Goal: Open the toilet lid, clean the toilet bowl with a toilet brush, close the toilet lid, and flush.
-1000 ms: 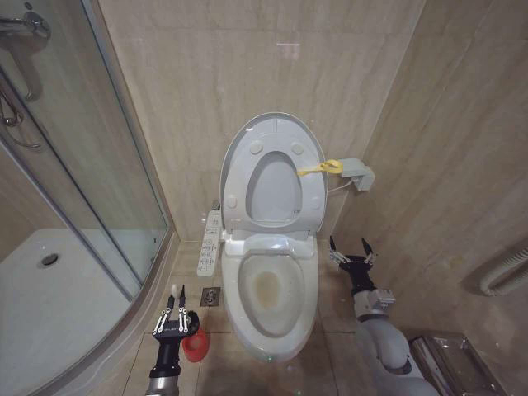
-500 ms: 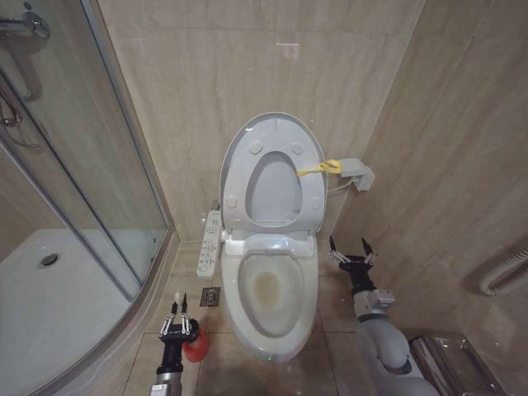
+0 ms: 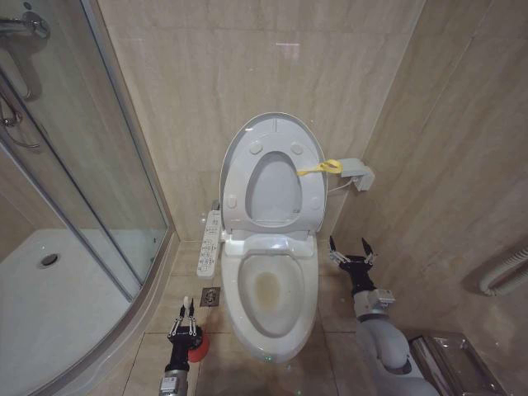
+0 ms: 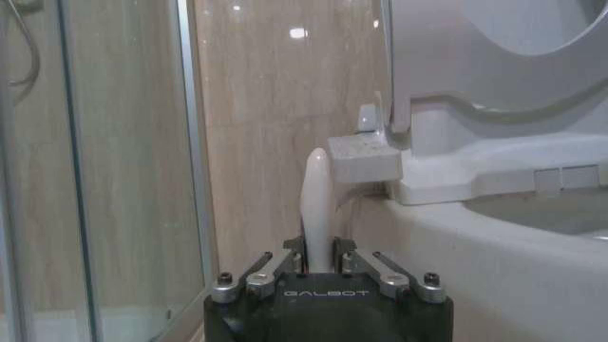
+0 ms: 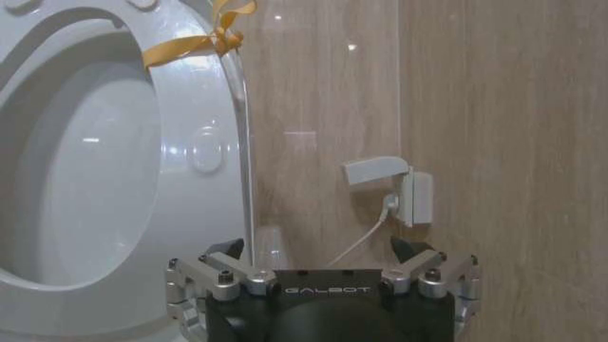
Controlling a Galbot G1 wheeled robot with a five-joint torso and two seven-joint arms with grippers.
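Observation:
The toilet lid stands upright against the wall with the seat ring raised against it, a yellow strap at its edge. Below lies the open toilet bowl. My left gripper is low by the floor left of the bowl, over the red holder cup. In the left wrist view this gripper is shut on the white handle of the toilet brush, beside the bowl. My right gripper hangs open to the right of the bowl, facing the lid.
A glass shower enclosure and white shower tray take up the left. A button panel runs along the bowl's left side, with a floor drain beneath. A wall box with a cable and a metal bin are on the right.
My left gripper has sunk toward the floor and shifted right, closer to the red holder cup. The right arm, lid and bowl have not moved.

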